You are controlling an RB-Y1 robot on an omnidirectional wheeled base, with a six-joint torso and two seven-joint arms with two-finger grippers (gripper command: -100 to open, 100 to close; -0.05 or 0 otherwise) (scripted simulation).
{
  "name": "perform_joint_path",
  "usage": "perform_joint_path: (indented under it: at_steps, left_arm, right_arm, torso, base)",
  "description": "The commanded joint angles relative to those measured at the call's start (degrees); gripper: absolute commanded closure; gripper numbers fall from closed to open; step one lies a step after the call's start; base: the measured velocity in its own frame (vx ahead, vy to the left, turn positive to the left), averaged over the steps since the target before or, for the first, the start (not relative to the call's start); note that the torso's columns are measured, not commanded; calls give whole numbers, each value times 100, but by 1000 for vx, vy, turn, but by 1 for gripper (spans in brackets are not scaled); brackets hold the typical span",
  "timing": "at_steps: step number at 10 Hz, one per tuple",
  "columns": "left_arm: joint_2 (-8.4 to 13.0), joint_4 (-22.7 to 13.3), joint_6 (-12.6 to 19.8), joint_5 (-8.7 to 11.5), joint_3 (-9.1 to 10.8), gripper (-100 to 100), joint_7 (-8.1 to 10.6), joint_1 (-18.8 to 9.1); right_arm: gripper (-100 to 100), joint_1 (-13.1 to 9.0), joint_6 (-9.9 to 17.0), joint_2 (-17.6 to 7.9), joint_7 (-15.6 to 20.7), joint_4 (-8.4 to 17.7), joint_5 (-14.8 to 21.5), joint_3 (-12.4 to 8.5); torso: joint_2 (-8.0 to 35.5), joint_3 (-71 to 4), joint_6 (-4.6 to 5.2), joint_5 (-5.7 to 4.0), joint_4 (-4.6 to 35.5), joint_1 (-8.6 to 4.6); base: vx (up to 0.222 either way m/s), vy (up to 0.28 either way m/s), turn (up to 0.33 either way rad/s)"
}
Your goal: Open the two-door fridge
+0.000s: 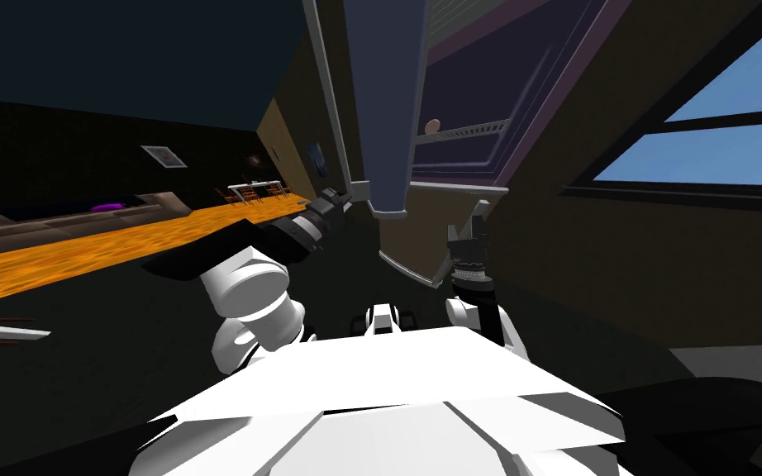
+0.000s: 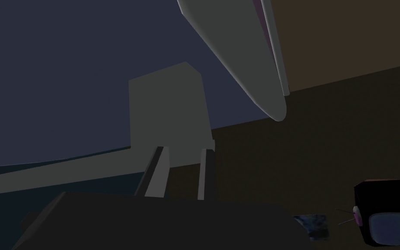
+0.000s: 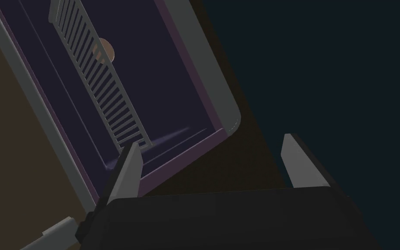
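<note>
The two-door fridge [image 1: 487, 74] stood straight ahead of the robot, close up, in the upper middle of the head view. One blue-grey door [image 1: 379, 99] was swung out and seen nearly edge-on, so the dark, purple-rimmed compartment beside it lay open. A broad window [image 1: 702, 124] showing blue sky sat in the wall to the right, and an orange floor [image 1: 82, 248] stretched away to the left. Inside the compartment a grey barred rack [image 3: 95, 74] ran across.

At the door's lower corner was the grey end block of the handle [image 2: 164, 113]. The left tool [image 2: 185, 151] was there, its fingers drawn close together with their tips against that block, clamped on it as far as the left wrist view showed. The right tool [image 3: 212, 169] hung just beside the open compartment's lower edge, pointing into it, its fingers standing wide apart with nothing between them. A small round brownish thing [image 3: 108, 53] sat behind the rack's bars.
</note>
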State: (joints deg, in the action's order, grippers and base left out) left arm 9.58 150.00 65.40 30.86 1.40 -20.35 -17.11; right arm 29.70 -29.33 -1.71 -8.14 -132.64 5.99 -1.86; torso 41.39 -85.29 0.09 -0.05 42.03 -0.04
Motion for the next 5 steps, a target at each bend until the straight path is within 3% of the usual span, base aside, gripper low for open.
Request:
perform_joint_path:
  at_steps: [1,5]
  left_arm:
    - [-19,-3,-20,110,-22,100,-38,-37]
    - [-57,-7,-14,325,-113,100,-99,-61]
  right_arm:
    - [0,0,0,-1,0,0,0,-1]
    - [0,0,0,-1,0,0,0,-1]
  torso:
    - [4,2,-1,7,3,27]
    - [-36,-33,14,-15,-3,-28]
  base:
    - [88,260,-57]
    - [88,244,-64]
